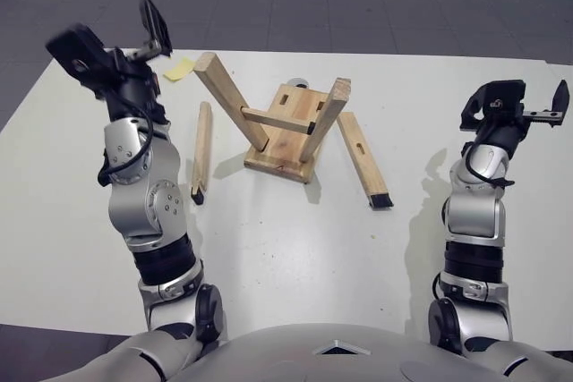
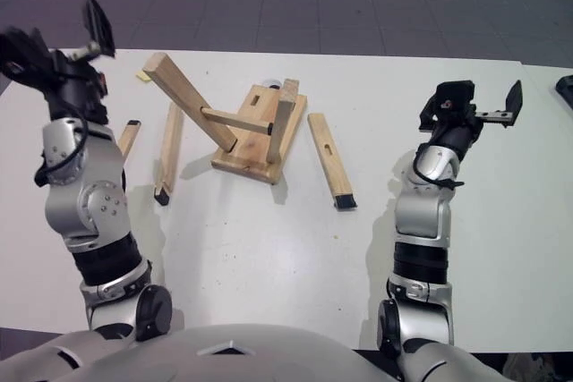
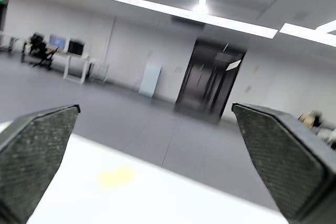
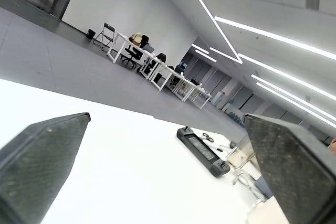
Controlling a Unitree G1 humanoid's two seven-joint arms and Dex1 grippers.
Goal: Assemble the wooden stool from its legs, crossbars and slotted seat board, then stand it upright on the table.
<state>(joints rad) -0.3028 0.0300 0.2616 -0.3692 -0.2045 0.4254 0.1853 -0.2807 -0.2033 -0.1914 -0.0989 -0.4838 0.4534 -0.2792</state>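
Two pincers wide open, nothing held: left pincer (image 3: 156,107), right pincer (image 4: 167,117), both up above table (image 1: 295,248). Risk imo: one-handed push slides half-built stool (image 1: 285,127) or pops crossbar (image 1: 277,119) loose. Stool lies between pincers, well apart from each. Loose leg (image 1: 201,151) on left pincer's side, second leg (image 1: 364,160) on right's.

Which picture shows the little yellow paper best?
The left eye view: the yellow paper lies in full view. The right eye view has just a sliver by a leg; the left wrist view, a blurry patch.
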